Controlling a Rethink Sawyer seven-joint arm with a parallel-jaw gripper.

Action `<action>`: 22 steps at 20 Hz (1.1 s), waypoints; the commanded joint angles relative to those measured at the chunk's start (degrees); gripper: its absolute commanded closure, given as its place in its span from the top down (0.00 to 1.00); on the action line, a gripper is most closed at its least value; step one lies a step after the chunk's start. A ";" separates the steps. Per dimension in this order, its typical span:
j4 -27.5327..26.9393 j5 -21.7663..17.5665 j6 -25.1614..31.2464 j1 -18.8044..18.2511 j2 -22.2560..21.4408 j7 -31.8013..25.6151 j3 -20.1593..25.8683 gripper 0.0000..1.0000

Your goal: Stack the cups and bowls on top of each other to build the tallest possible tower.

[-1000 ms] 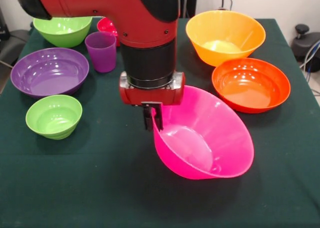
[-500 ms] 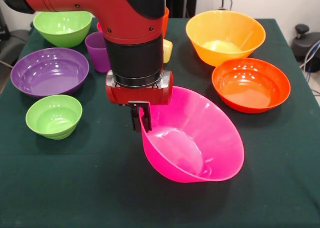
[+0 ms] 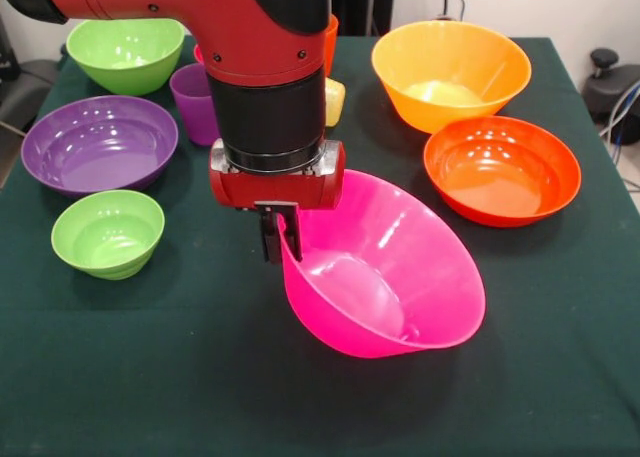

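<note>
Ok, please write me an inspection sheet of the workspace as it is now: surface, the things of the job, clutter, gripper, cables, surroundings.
Surface: table under a dark green cloth, flat.
Job's things: large pink bowl tilted, its rim gripped. Yellow-orange bowl, orange-red bowl, purple bowl and two green bowls, one at the back and one in front, all upright and apart. Purple cup upright. Slivers of a yellow cup and an orange cup show behind the arm.
Tower: nothing stacked.
Clutter: nothing seen.
Gripper: gripper shut on the pink bowl's rim.
Cables: cables beside the table's edge.
Surroundings: black object and a wall beyond the table.
</note>
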 commanded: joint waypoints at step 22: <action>-0.58 -3.03 3.65 0.25 0.18 -16.36 1.99 1.00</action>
